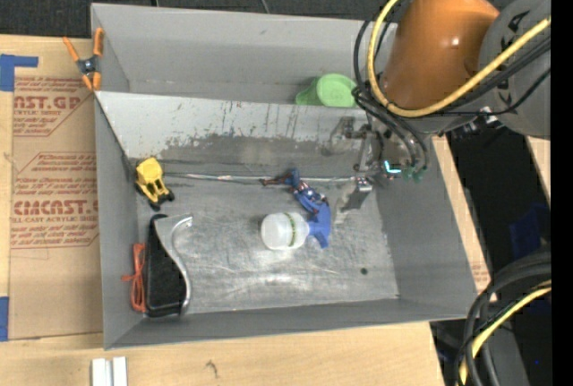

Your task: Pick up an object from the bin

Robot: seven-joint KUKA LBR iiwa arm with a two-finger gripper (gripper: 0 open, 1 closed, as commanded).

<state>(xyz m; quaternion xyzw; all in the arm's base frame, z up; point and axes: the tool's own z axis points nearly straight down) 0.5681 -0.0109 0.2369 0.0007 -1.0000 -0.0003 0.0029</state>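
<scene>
My pincer hung beside the small blue plastic toy. Open or shut, I couldn't tell. The toy looked light and hard, so I'd grab its middle.

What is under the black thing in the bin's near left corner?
An orange thing sticks out along the left edge of the black thing. The rest is covered, so its shape cannot be seen.

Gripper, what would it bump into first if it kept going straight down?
Most likely the bare bin floor, just right of the blue thing. The gripper points down at that spot. Depth is hard to judge from this view, so it might also clip the blue thing.
</scene>
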